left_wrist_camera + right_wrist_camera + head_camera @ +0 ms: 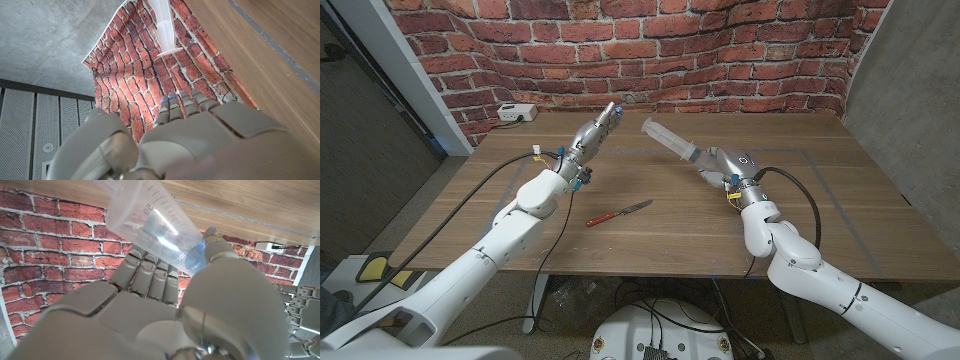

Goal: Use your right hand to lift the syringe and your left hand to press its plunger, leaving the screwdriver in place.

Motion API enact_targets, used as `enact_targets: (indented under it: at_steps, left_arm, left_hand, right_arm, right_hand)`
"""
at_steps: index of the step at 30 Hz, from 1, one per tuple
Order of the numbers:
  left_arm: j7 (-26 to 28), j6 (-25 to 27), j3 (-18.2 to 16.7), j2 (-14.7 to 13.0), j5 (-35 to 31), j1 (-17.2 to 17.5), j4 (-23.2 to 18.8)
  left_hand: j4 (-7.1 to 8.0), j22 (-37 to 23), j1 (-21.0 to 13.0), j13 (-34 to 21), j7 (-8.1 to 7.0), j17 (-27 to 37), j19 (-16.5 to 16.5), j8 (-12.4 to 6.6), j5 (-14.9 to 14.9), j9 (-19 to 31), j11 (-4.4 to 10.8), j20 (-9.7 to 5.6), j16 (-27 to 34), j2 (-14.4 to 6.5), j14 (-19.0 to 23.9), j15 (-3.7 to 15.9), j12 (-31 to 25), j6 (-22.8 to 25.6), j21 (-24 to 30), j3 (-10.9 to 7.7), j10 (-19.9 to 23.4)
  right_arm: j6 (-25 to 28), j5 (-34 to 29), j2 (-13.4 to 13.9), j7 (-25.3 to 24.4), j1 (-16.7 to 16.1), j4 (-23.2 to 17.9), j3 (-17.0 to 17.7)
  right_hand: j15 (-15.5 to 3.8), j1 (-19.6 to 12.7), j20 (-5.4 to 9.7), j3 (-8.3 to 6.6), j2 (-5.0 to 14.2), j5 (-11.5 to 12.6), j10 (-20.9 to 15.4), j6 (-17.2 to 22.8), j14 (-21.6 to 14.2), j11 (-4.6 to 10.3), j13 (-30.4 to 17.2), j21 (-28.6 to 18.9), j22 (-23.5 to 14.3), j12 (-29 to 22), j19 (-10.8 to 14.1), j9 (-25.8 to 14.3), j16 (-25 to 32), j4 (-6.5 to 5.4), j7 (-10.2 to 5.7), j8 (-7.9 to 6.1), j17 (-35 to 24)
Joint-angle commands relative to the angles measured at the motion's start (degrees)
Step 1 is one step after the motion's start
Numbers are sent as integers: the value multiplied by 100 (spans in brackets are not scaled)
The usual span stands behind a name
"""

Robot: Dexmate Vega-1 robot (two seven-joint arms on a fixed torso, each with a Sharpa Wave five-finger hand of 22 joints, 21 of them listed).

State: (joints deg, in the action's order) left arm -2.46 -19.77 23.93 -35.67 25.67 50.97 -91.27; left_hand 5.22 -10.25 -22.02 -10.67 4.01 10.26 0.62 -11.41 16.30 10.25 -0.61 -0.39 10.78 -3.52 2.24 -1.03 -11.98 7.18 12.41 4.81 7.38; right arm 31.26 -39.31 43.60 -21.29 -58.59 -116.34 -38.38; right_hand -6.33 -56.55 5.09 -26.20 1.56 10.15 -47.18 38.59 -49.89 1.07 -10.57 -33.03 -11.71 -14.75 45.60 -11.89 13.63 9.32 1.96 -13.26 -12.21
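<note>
A clear plastic syringe (670, 143) is held above the table, tilted, in the grip of my right hand (722, 166). Its flanged plunger end points up and left toward my left hand (593, 134). That hand is raised off the table with fingers stretched out, holding nothing, its fingertips a short gap from the plunger end. In the right wrist view my right hand (165, 305) wraps the marked barrel (155, 222). The left wrist view has the plunger end (167, 30) beyond my left hand's fingers (181, 106). A red-handled screwdriver (618, 213) lies on the table between the arms.
The wooden table (840, 200) has a white power strip (515, 113) at its back left corner, against the brick wall. Cables trail from both wrists over the tabletop. My left hand (302, 315) shows at the edge of the right wrist view.
</note>
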Motion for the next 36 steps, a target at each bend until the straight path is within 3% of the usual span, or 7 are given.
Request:
enact_targets:
  at_steps: [1, 8, 33, 36]
  left_arm:
    - [47, 68, 131, 31, -243, -141, 71]
    - [-57, 111, 248, 99, -285, -300, 221]
    - [-378, 117, 498, 280, -279, -636, 482]
    - [-331, 124, 514, 276, -349, -639, 460]
  left_hand:
    - [1, -27, -27, -18, 1, 18, -7, -17, -4, 26, -29, -3, -4, 1, 39, 13, 19, 56, -11, 57, 34]
    - [1, -27, -32, -17, -66, 18, 1, -20, -6, 25, 8, -1, -6, -3, 38, 47, 15, 75, -16, 65, 52]
    - [1, -28, -46, -16, -69, 18, 13, -12, -14, 24, 43, 5, -13, -20, 28, 70, 20, 103, -24, 89, 63]
    - [1, -28, -51, -16, -64, 17, -5, -9, -15, 24, 11, -75, -15, -26, 26, 66, 25, 105, -17, 93, 55]
  right_arm:
    - [-32, -137, -73, 9, 33, -26, -35]
    - [-84, -197, -100, 6, 53, -19, -45]
    - [-107, -294, -247, 213, 232, 135, -136]
    - [-110, -293, -260, 239, 258, 154, -149]
  right_hand:
    - [-588, -459, 694, -760, 906, 25, -427, 840, -76, 359, -18, -63, -1, 25, 3, -12, -6, -594, -771, 25, -28]
    - [-585, -454, 695, -766, 905, 25, -428, 851, -85, 363, -18, -84, 2, 46, -7, -15, -8, -589, -773, 40, -34]
    - [-569, -434, 690, -781, 897, 27, -451, 883, -81, 364, -20, -156, 12, 100, -35, -23, -28, -568, -777, 85, -49]
    - [-573, -432, 688, -783, 897, 27, -457, 886, -81, 374, -20, -163, 13, 104, -42, -23, -29, -565, -779, 89, -51]
